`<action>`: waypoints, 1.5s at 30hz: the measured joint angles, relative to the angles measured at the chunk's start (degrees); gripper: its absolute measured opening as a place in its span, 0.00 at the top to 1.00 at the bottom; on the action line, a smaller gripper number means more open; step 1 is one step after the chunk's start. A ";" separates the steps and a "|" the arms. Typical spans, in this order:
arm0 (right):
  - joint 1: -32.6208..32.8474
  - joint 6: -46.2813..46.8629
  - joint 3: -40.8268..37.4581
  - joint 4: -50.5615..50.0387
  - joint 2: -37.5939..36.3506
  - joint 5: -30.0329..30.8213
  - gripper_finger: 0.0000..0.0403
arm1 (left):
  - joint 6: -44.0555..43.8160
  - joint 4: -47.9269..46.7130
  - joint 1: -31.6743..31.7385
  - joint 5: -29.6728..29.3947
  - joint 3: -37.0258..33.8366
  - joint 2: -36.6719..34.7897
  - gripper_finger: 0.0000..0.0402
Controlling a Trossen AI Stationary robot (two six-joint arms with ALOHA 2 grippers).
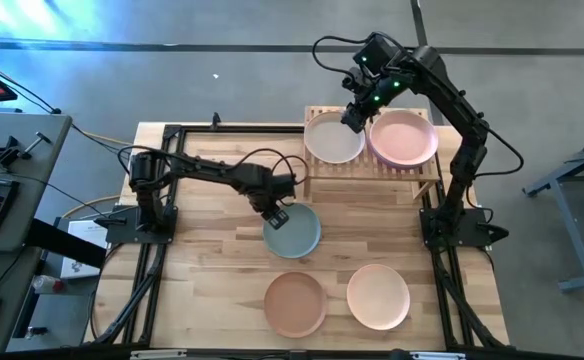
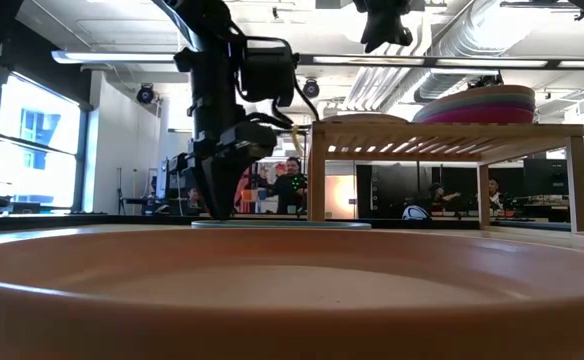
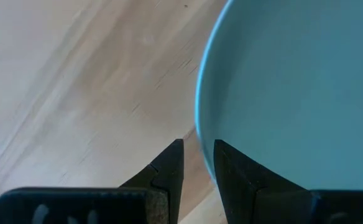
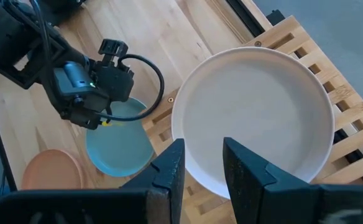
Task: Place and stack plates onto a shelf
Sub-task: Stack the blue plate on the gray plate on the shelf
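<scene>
two sets of fingers: left (image 1: 277, 216) straddling grey-teal plate (image 1: 294, 232) rim, right (image 1: 353, 118) parted.

Three plates lie loose in the lower middle of the overhead frame: a grey-teal plate (image 1: 294, 232), a terracotta plate (image 1: 294, 303) and a peach plate (image 1: 378, 296). One shelf (image 1: 427, 178) at upper right carries one cream plate (image 1: 332, 139) and one plate stack (image 1: 404, 138). Two arms show.
</scene>
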 joint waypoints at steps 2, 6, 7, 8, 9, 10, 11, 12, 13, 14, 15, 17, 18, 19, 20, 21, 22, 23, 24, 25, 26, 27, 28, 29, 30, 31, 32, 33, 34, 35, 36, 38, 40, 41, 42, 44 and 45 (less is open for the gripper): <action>0.00 0.00 0.00 0.00 0.00 0.00 0.78 | -0.13 1.69 -0.04 0.73 -1.07 0.00 0.81; 0.00 0.00 0.00 0.02 0.00 0.00 0.78 | -0.89 3.47 -0.04 2.34 -2.06 0.00 0.81; 0.00 0.00 0.00 0.01 0.00 0.00 0.78 | -0.90 3.54 -0.04 2.38 -2.06 0.00 0.81; 0.00 0.00 0.00 0.02 0.00 0.00 0.78 | -0.90 3.50 -0.09 2.40 -2.06 0.00 0.81; 0.00 0.00 0.00 0.02 0.00 0.00 0.78 | -0.90 3.50 -0.09 2.40 -2.06 0.00 0.81; 0.00 0.00 0.00 0.02 0.00 0.00 0.78 | -0.90 3.52 -0.09 2.40 -2.06 0.00 0.81; 0.00 0.00 0.00 0.02 0.00 0.00 0.78 | -0.90 3.52 -0.09 2.40 -2.06 0.00 0.81; 0.00 0.00 0.00 0.02 0.00 0.00 0.78 | -0.90 3.52 -0.09 2.40 -2.06 0.00 0.81; 0.00 0.00 0.00 0.02 0.00 0.00 0.78 | -0.90 3.55 -0.09 2.40 -2.06 0.01 0.81; 0.00 0.00 0.00 0.02 0.00 0.00 0.78 | -0.90 3.80 -0.09 2.41 -2.04 0.32 0.81; 0.00 0.00 0.00 0.04 0.00 0.00 0.78 | -0.88 4.08 -0.09 2.43 -2.03 0.73 0.81; 0.00 0.00 0.00 0.02 0.00 0.00 0.78 | -0.84 3.74 -0.09 2.44 -2.06 1.44 0.82; 0.00 0.00 0.00 0.03 0.00 0.00 0.78 | -0.58 4.03 -0.10 2.55 -2.04 1.83 0.82; 0.00 0.00 0.00 0.03 0.00 0.00 0.78 | -0.55 4.31 -0.22 2.83 -1.99 2.28 0.84; 0.00 0.00 0.00 0.02 0.00 0.00 0.78 | -0.53 4.33 -0.32 3.07 -1.88 2.54 0.85; 0.00 0.00 0.00 0.03 0.00 -0.01 0.78 | -0.54 4.36 -0.34 3.30 -1.81 2.69 0.87; 0.00 0.00 0.00 0.02 0.00 -0.02 0.78 | -0.47 4.36 -0.45 3.37 -1.84 2.67 0.89; 0.00 0.00 0.00 0.04 0.00 -0.02 0.78 | -0.29 4.41 -0.59 3.30 -1.84 2.67 0.91; 0.00 0.00 0.00 0.04 0.00 -0.02 0.78 | 0.10 4.80 -0.63 3.38 -1.84 2.69 0.94; 0.00 0.00 0.00 0.03 0.00 -0.02 0.78 | 0.41 4.97 -0.72 3.46 -1.84 2.61 0.96; 0.00 0.00 0.00 0.07 0.00 -0.02 0.78 | 0.44 4.96 -0.71 3.65 -1.88 2.48 0.98; 0.00 0.00 0.00 0.13 0.00 -0.02 0.78 | 0.44 4.92 -0.74 3.77 -1.88 2.47 0.98; 0.00 0.00 0.00 0.22 0.00 -0.02 0.78 | 0.45 4.82 -0.72 3.82 -1.88 2.47 0.99; 0.00 0.00 0.00 0.24 0.00 -0.02 0.78 | 0.63 4.66 -0.72 3.86 -1.88 2.47 0.98; 0.00 0.00 0.00 0.24 0.02 -0.02 0.78 | 1.08 4.38 -0.69 3.92 -1.89 2.36 0.98; 0.00 0.00 0.00 0.25 0.02 -0.02 0.78 | 1.69 3.67 -0.68 3.92 -1.94 2.08 0.98; 0.00 0.00 0.00 0.24 0.02 -0.02 0.78 | 2.26 2.87 -0.66 3.84 -1.99 1.85 0.98; 0.00 0.00 0.00 0.24 0.02 -0.02 0.78 | 2.51 2.29 -0.66 3.82 -1.99 1.79 0.99; 0.00 0.00 0.00 0.26 0.02 -0.02 0.78 | 2.58 1.82 -0.56 3.80 -2.07 1.44 0.99; 0.00 0.00 0.00 0.24 0.02 -0.02 0.78 | 2.75 1.04 -0.34 3.63 -2.10 0.79 0.99; 0.00 0.00 0.00 0.25 0.02 -0.02 0.78 | 3.35 0.17 -0.23 3.27 -2.05 0.14 0.99; 0.00 0.00 0.00 0.26 0.02 -0.02 0.78 | 3.99 -1.86 0.24 2.72 -2.08 -1.29 0.99; 0.22 0.00 0.00 0.26 0.02 0.04 0.78 | 4.13 -3.50 0.83 2.31 -2.10 -2.95 0.99; 0.25 0.00 0.00 0.26 0.02 0.07 0.78 | 4.13 -4.22 1.11 2.15 -2.10 -3.95 0.99; 0.39 0.00 0.00 0.26 0.04 0.07 0.78 | 4.13 -5.00 1.37 1.78 -2.08 -4.95 0.99; 0.63 -0.02 -0.01 0.25 0.04 0.14 0.78 | 4.15 -6.69 1.90 1.06 -2.10 -7.10 0.99; 0.65 -0.26 -0.02 0.25 0.04 0.27 0.78 | 4.19 -7.26 2.12 0.67 -2.10 -8.23 0.99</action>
